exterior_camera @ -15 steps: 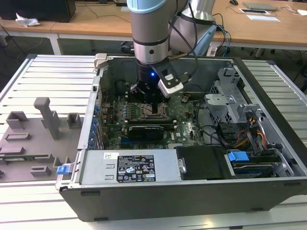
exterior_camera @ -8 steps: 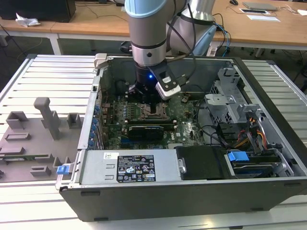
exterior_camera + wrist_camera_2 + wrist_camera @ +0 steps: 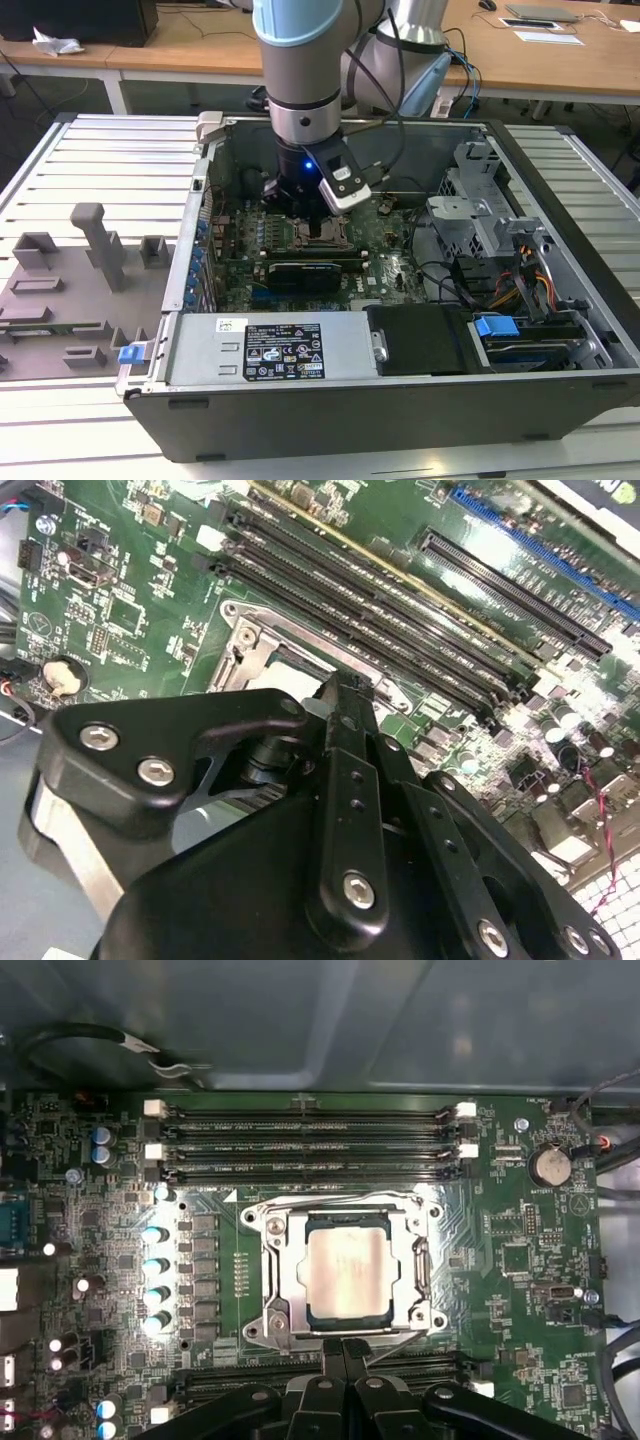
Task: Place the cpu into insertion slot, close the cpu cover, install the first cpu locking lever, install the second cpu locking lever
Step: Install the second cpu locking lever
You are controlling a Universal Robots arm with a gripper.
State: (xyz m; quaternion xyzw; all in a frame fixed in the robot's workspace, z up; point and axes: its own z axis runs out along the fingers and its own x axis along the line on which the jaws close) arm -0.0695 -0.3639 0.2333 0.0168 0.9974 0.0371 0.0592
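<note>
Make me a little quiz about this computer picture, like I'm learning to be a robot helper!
1. True or false: the cpu lies on the grey tray outside the case.
2. The cpu cover is: A) lying flat around the cpu, B) standing upright, C) taken off the board.
3. Fill in: the fingers of the gripper are ___ (open or shut).
Key: 1 false; 2 A; 3 shut.
</note>
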